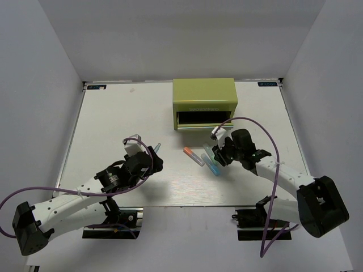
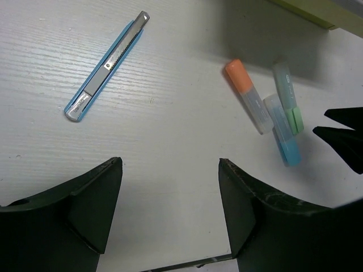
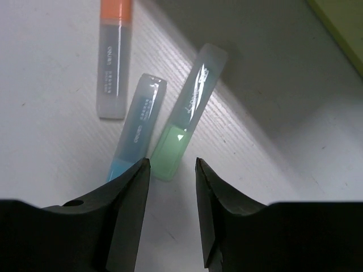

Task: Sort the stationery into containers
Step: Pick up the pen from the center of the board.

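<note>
The olive-green chest (image 1: 204, 102) stands at the back centre with a front drawer pulled out. Three pens lie together in front of it: orange-tipped lilac (image 1: 193, 156), green-tipped teal (image 3: 190, 110) and blue (image 3: 136, 127). My right gripper (image 3: 173, 167) is open and low over the table, and the teal pen's green end lies just ahead of its jaws. The slim light blue utility knife (image 2: 108, 65) lies apart to the left. My left gripper (image 2: 170, 170) is open and empty, a little short of that knife.
The white table (image 1: 113, 119) is walled in by grey panels at the left, right and back. The chest's corner shows in the left wrist view (image 2: 317, 11) and the right wrist view (image 3: 340, 28). The right gripper's fingertips (image 2: 343, 139) show beside the pens.
</note>
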Action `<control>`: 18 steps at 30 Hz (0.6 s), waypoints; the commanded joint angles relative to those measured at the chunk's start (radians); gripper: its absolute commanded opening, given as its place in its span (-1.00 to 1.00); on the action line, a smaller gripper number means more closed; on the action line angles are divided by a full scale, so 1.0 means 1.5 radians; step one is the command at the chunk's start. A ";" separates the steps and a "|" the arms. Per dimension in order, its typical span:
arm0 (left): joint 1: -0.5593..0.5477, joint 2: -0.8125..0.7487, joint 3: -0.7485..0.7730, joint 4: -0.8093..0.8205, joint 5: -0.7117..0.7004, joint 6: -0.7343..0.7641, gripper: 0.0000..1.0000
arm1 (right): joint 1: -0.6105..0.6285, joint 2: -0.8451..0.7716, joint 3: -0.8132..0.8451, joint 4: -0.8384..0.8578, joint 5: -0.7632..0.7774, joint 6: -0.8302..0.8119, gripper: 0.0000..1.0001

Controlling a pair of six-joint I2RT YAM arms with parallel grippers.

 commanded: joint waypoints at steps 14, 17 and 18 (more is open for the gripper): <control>0.003 0.016 0.020 0.023 0.000 0.034 0.65 | 0.041 0.109 0.016 0.155 0.112 0.065 0.05; 0.003 0.008 0.012 0.049 0.007 0.047 0.67 | 0.040 0.131 0.038 0.153 0.121 0.062 0.05; 0.003 0.001 0.012 0.049 0.007 0.047 0.67 | 0.042 0.136 0.042 0.150 0.121 0.061 0.05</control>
